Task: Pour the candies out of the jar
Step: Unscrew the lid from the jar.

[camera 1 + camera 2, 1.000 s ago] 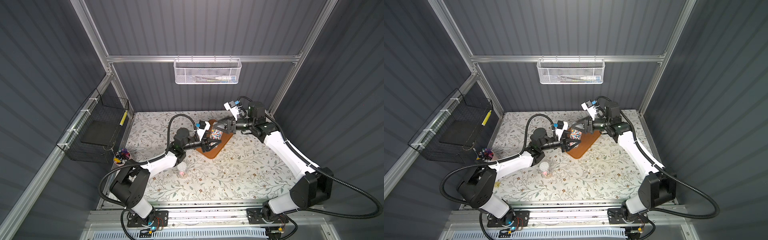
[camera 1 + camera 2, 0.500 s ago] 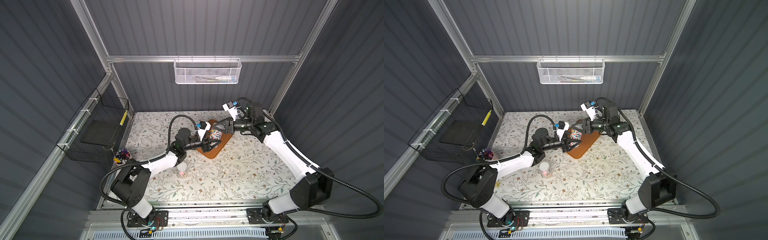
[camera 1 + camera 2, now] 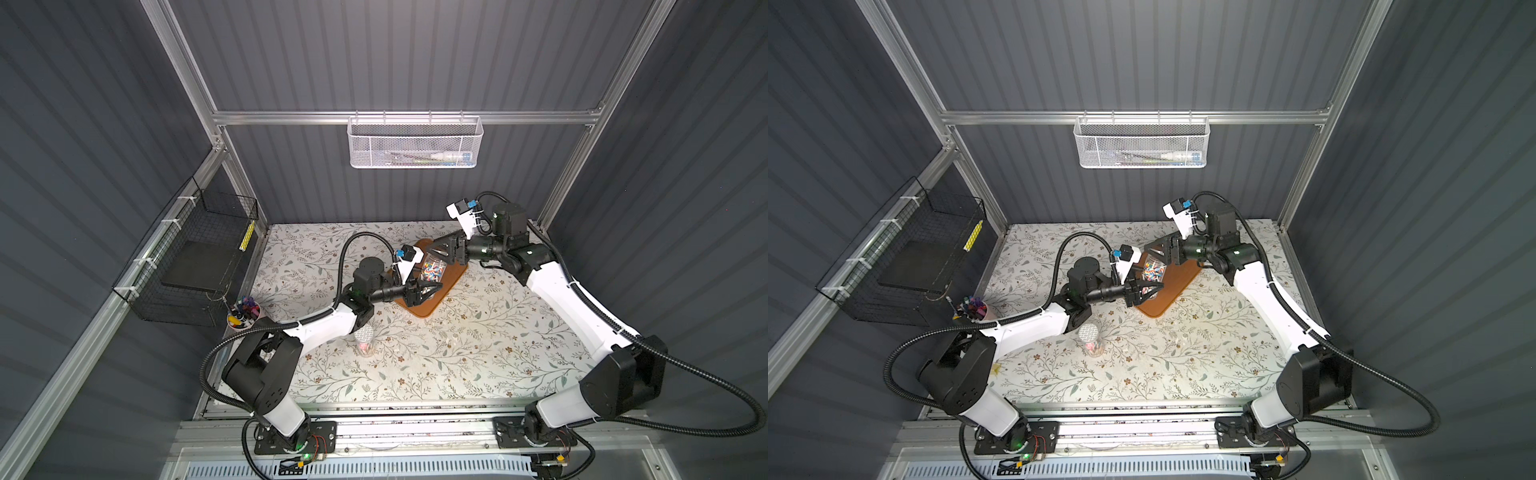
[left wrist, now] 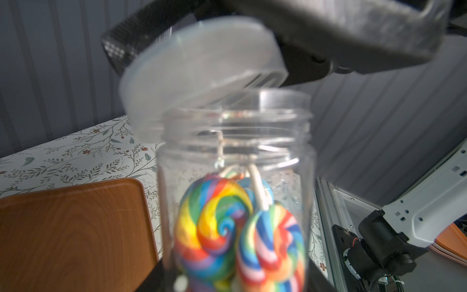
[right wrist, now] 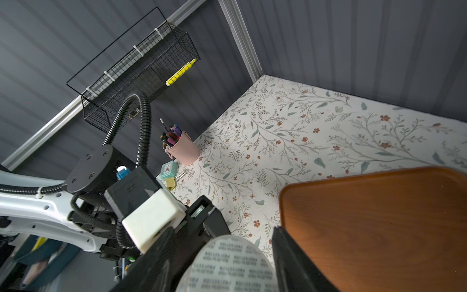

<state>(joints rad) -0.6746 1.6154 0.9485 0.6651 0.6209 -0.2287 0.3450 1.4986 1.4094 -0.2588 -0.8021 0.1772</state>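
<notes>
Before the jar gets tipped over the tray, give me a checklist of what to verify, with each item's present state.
1. Left gripper holds the jar firmly: ok. It is shut on the jar's lower part.
2. Lid clear of the mouth: not ok. In the left wrist view it sits tilted, with one edge down at the rim.
3. Right gripper has the lid: cannot tell. Its fingers stand on either side of the lid, but contact is unclear.
4. Candies inside the jar: ok. None have spilled.
5. Tray ready to catch them: ok. It is bare, and in both top views the jar appears to be over it.
</notes>
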